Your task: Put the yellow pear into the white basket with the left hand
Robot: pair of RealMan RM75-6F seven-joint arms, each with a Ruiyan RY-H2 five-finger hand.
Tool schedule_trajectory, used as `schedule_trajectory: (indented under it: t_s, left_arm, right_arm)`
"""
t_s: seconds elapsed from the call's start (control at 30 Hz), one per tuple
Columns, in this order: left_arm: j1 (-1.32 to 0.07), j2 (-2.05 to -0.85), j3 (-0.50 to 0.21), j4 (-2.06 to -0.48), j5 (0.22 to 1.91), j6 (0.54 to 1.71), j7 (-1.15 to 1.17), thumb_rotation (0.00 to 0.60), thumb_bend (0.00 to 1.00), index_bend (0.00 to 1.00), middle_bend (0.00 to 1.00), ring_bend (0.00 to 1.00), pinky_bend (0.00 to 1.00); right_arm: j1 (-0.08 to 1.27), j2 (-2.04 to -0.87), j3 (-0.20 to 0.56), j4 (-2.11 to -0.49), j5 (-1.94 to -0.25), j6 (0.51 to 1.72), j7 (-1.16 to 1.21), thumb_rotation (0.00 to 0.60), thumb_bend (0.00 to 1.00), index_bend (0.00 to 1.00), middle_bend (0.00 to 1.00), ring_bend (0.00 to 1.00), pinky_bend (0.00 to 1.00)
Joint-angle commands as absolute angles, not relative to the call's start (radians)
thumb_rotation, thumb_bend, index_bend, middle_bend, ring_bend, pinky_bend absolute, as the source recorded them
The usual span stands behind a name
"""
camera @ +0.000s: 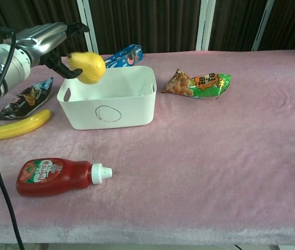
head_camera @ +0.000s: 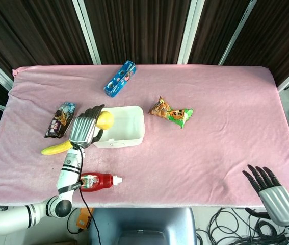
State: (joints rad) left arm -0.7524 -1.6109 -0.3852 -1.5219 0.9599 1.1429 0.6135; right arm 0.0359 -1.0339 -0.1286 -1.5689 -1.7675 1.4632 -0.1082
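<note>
Nearest, the right hand point(head_camera: 267, 188) is held in the air at the near right corner of the pink table cover point(head_camera: 226, 148), fingers spread and holding nothing; only the head view is showing it. At near left a ketchup bottle point(camera: 59, 177) is lying on its side, white cap pointing right. Just beyond it, at the left edge, a banana point(camera: 13, 126) is lying flat, and a dark snack packet point(camera: 28, 97) is sitting just behind that.

Mid-table, the white basket point(camera: 111, 107) is standing upright, open top, nothing visible inside. The left hand point(head_camera: 84, 129) is reaching in from the left and letting go of the yellow pear point(camera: 87, 67), fingers open at its left side. The pear is dropping free at the basket's left rim; in the head view it is sitting over the basket's far left corner, just inside the opening. It is not touching the basket as far as either view shows.

Progress, as a judgement: pickup and carry are looking finished; the release is under way, and what is left is the pear's fall into the basket. The pear is close to the rim, so its fall could clip the wall.

Farther right, an orange and green snack bag point(camera: 199, 83) is lying well apart from the basket. Farthest, a blue biscuit box point(camera: 121, 56) is lying behind the basket.
</note>
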Motion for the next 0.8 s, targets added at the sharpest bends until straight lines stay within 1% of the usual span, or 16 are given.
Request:
schedule_trajectory:
  t_s: [0.03,0.2,0.3,0.37,0.47,0.53,0.57,0.63,0.77,0.8]
  left_arm:
    - [-0.748,-1.578,-0.379,-1.58,0.924,1.147,0.628,0.6,0.32,0.0,0.0,0.0,0.26]
    - [-0.737,-1.533,-0.352,-1.619,0.911,1.165,0.654,0.6,0.31,0.0,0.0,0.0,0.24]
    - [-0.703,-1.468,-0.293,-1.661,0.936,1.211,0.721,0.6,0.31,0.0,0.0,0.01,0.24]
    - [-0.654,-1.406,-0.238,-1.719,0.966,1.252,0.736,0.6,0.32,0.03,0.03,0.03,0.25]
    - [-0.557,-1.318,-0.154,-1.792,1.043,1.305,0.654,0.6,0.32,0.05,0.08,0.07,0.25]
    - [-0.504,-1.274,-0.104,-1.809,1.097,1.335,0.599,0.6,0.32,0.05,0.09,0.07,0.25]
    - [-0.456,-1.243,-0.063,-1.814,1.138,1.369,0.559,0.6,0.32,0.05,0.09,0.08,0.25]
    - [-0.381,-1.203,-0.002,-1.805,1.219,1.435,0.486,0.6,0.32,0.06,0.1,0.08,0.25]
    - [-0.264,-1.181,0.06,-1.743,1.322,1.554,0.346,0.6,0.32,0.07,0.11,0.08,0.25]
    - [-0.244,-1.178,0.069,-1.729,1.328,1.568,0.323,0.6,0.32,0.07,0.11,0.08,0.25]
  right_arm:
    - [0.036,-1.037,-0.128,-1.568,-1.766,1.461,-0.115,0.6,0.1,0.19,0.0,0.0,0.19]
    - [0.036,-1.039,-0.129,-1.569,-1.764,1.455,-0.128,0.6,0.1,0.19,0.0,0.0,0.19]
    - [0.035,-1.037,-0.13,-1.569,-1.766,1.457,-0.124,0.6,0.1,0.19,0.0,0.0,0.19]
    - [0.036,-1.038,-0.13,-1.569,-1.767,1.458,-0.122,0.6,0.1,0.19,0.0,0.0,0.19]
    - [0.036,-1.04,-0.129,-1.57,-1.763,1.454,-0.129,0.6,0.1,0.19,0.0,0.0,0.19]
    - [0.036,-1.042,-0.128,-1.572,-1.759,1.45,-0.138,0.6,0.1,0.19,0.0,0.0,0.19]
    - [0.037,-1.044,-0.127,-1.573,-1.757,1.447,-0.145,0.6,0.1,0.19,0.0,0.0,0.19]
    - [0.037,-1.047,-0.126,-1.574,-1.756,1.443,-0.154,0.6,0.1,0.19,0.0,0.0,0.19]
    - [0.034,-1.054,-0.121,-1.575,-1.751,1.451,-0.158,0.6,0.1,0.17,0.0,0.0,0.19]
    - [0.033,-1.056,-0.12,-1.574,-1.75,1.453,-0.159,0.6,0.1,0.16,0.0,0.0,0.19]
